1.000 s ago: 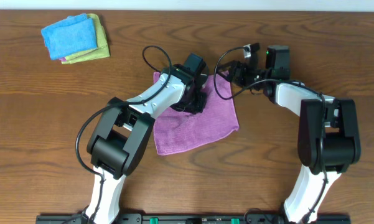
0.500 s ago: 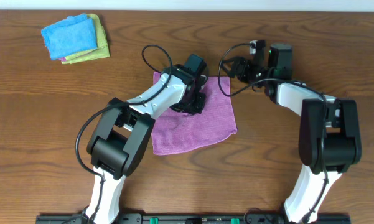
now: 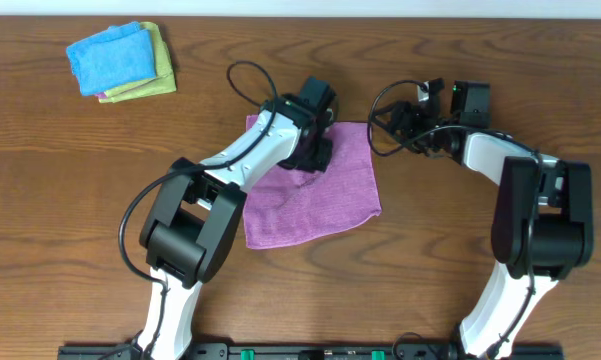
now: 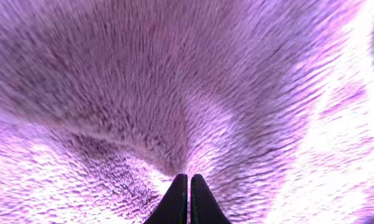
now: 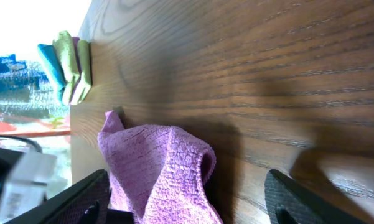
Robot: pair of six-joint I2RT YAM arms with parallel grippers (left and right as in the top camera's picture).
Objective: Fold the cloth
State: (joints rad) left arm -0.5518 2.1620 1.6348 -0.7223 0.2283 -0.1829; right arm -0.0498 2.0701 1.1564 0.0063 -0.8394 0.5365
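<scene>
The purple cloth (image 3: 315, 195) lies mostly flat on the wooden table, bunched up near its far edge. My left gripper (image 3: 313, 152) is just over the cloth and is shut with nothing in it; in the left wrist view the closed fingers (image 4: 188, 182) are over the purple fabric (image 4: 174, 81), which fills the frame. My right gripper (image 3: 400, 118) is open and empty, to the right of the cloth's far right corner and apart from it. In the right wrist view its spread fingers (image 5: 187, 180) frame a raised fold of the cloth (image 5: 155, 165).
A stack of folded cloths, blue over yellow-green and pink (image 3: 120, 60), sits at the far left corner and shows in the right wrist view (image 5: 65, 65). Both arms' cables loop above the cloth's far edge. Bare wood surrounds the cloth.
My right gripper has drawn back to the right, away from the cloth's far right corner. My left gripper has shifted slightly toward the far edge, shut and not holding the cloth.
</scene>
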